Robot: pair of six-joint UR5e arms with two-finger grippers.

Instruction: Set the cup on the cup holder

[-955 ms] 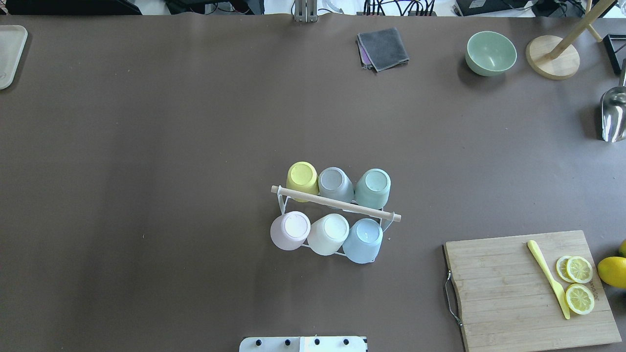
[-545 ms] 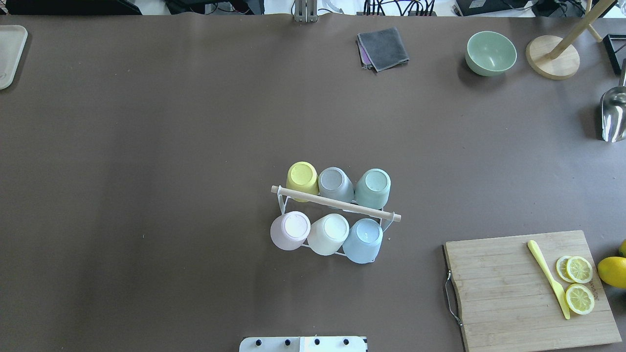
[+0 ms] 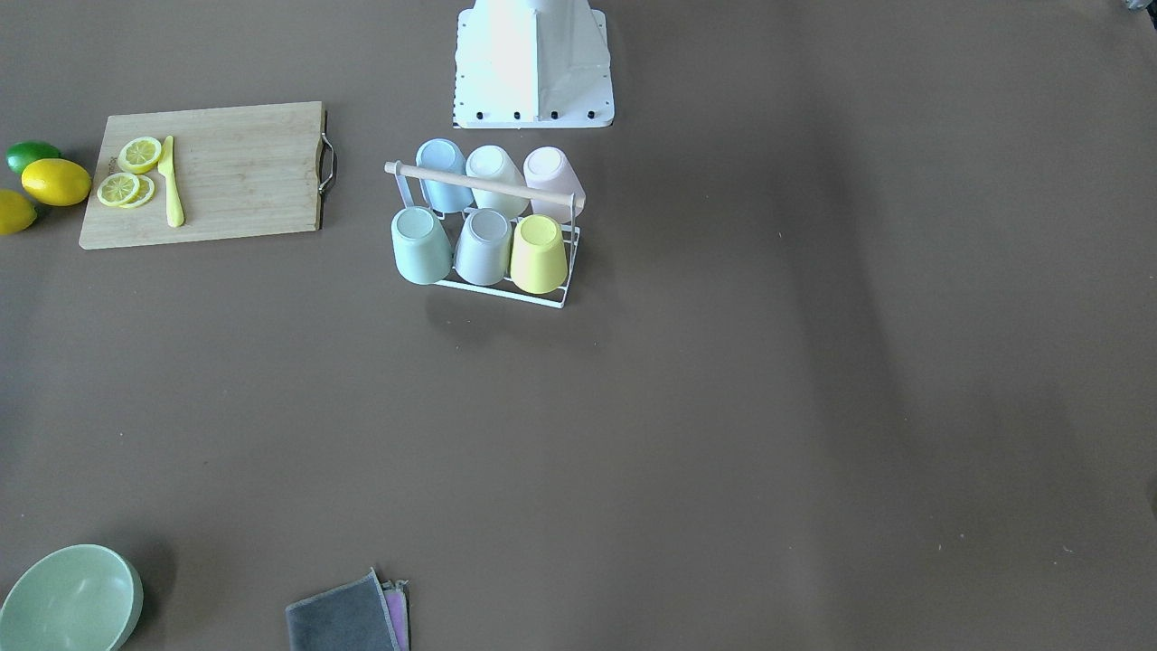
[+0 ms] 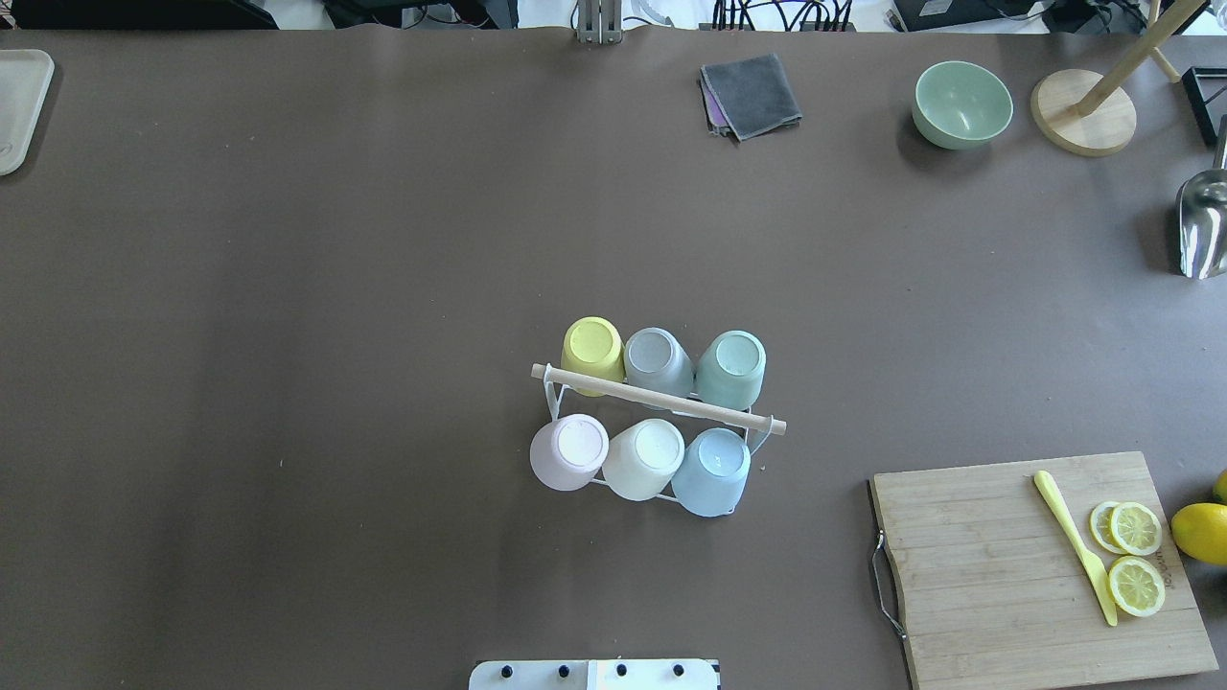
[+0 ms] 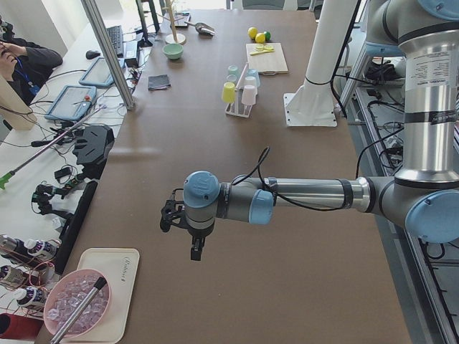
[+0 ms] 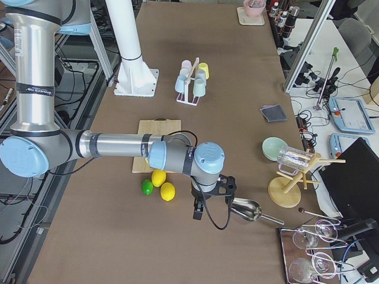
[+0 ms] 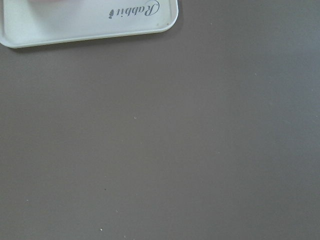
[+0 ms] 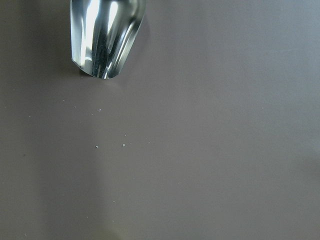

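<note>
change vs earlier: none that I saw. In the overhead view the rack, cups and everything else sat exactly where they had been a second and half a second before.
cup holder: the cup holder (image 4: 659,399) stood at frame centre of the overhead view, its wooden rod running slightly diagonal across the top.
cups: all six sat upside down on the prongs. Upper row was yellow cup (image 4: 592,345), grey cup (image 4: 657,356), mint cup (image 4: 733,364). Lower row was pink cup (image 4: 570,450), cream cup (image 4: 644,458), blue cup (image 4: 713,468).
left gripper: the left gripper (image 5: 195,249) hung over the table at lower middle of the left side view, near a white tray (image 5: 123,285) and well apart from the rack. It held nothing, but I couldn't tell the finger spread, since only a side view showed it.
right gripper: the right gripper (image 6: 196,211) hung at lower middle of the right side view, just beside a metal scoop (image 6: 246,210). It was wide open and holding nothing.
wrist cams: the left one showed tabletop with a tray corner at upper left; the right one showed tabletop with the scoop at upper left.
around: a cutting board (image 4: 987,575) sat lower right, carrying a yellow knife (image 4: 1074,546) and lemon slices (image 4: 1136,556). A lemon (image 4: 1200,532) lay at the right edge, a green bowl (image 4: 961,103) upper right, a grey cloth (image 4: 752,94) top centre.
in the way: the rod crossed over the lower edges of the upper-row cups. The board was the nearest neighbour, well apart.
</note>
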